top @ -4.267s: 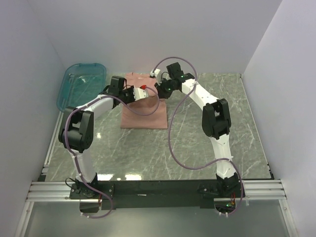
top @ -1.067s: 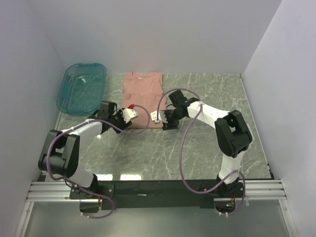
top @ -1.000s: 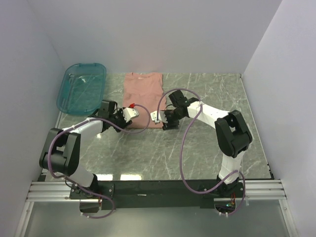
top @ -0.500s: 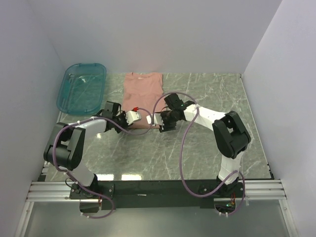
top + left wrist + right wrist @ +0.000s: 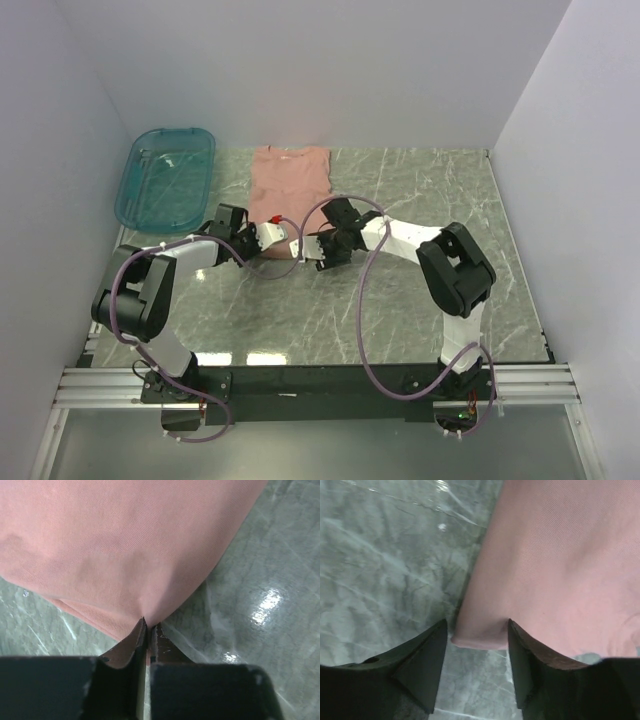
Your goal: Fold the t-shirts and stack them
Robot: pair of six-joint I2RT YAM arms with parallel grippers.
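The dusty-pink t-shirt (image 5: 290, 180) lies flat as a long narrow strip running from the back wall toward me. My left gripper (image 5: 277, 239) sits at its near left corner. In the left wrist view the left gripper (image 5: 148, 626) is shut, pinching the pink fabric (image 5: 125, 545) at the hem, low on the table. My right gripper (image 5: 313, 252) is at the near right corner. In the right wrist view the right gripper (image 5: 477, 630) is open, and the folded corner of the shirt (image 5: 560, 555) lies between its fingers.
A translucent teal bin (image 5: 165, 175) stands at the back left, beside the shirt. The grey marble tabletop (image 5: 430, 210) stretches to the right and toward me. White walls close in the back and both sides.
Both grippers came down and toward me to the shirt's near corners. The left jaws closed onto the hem. The right jaws opened around the corner.
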